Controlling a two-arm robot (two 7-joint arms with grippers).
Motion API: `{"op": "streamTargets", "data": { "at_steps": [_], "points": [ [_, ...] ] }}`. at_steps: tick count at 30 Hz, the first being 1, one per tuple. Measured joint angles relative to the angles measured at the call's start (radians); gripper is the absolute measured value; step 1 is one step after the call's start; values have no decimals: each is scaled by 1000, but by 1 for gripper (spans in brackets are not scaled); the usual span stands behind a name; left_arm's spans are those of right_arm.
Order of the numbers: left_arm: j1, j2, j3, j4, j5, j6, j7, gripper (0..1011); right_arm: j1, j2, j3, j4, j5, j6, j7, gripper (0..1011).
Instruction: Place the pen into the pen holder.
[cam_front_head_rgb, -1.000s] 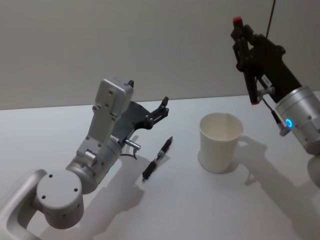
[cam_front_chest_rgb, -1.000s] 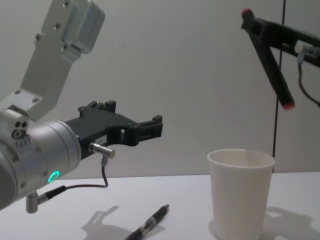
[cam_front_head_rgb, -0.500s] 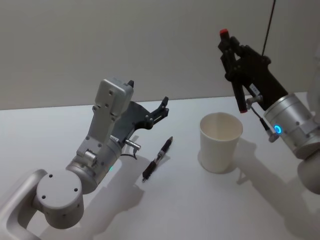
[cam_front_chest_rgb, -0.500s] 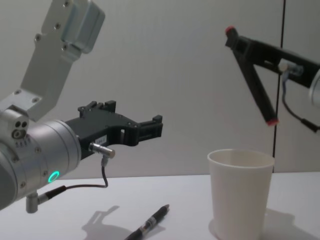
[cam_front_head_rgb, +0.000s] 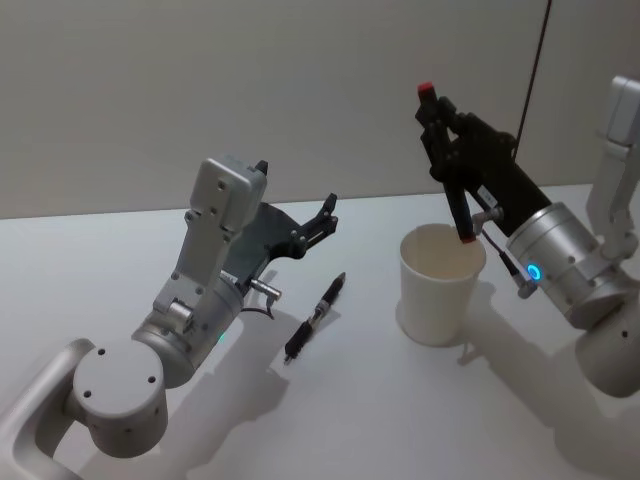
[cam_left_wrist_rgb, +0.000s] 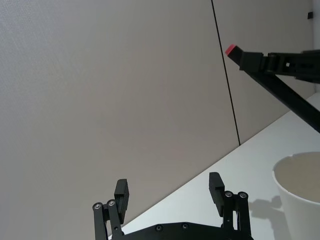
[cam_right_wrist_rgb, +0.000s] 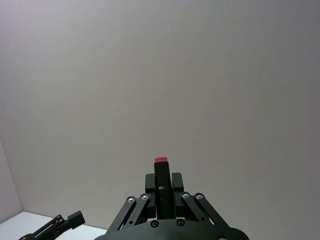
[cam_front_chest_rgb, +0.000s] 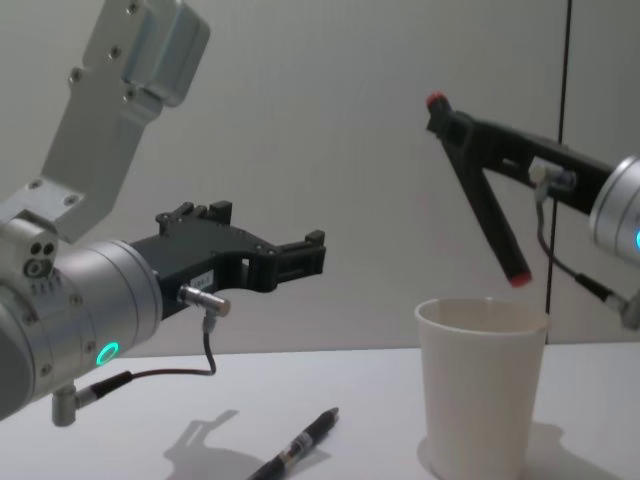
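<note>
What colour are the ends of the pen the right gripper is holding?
Red, on the black held pen; clearest in the chest view.

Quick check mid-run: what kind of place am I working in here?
Probably a bare lab test bench: plain white table, blank wall behind, and just a paper cup and a pen staged as props. The right end effector holds a red-tipped pen above the cup.
</note>
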Motion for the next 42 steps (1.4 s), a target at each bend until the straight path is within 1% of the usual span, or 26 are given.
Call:
{"op": "streamTargets", "data": {
  "at_steps": [15,31,37,42],
  "points": [
    [0,0,0,0,0,0,0,1001,-20,0,-11,37,-9,-3,-1,185],
    [0,0,0,0,0,0,0,1001,-11,-17,-23,94,-34,-26,-12,185],
    [0,0,0,0,0,0,0,1001,-11,-18,-24,100,-42,-27,-13,185],
    [0,0,0,0,0,0,0,1001,-16,-14,-23,98,-45,-15,-15,185]
  ]
}}
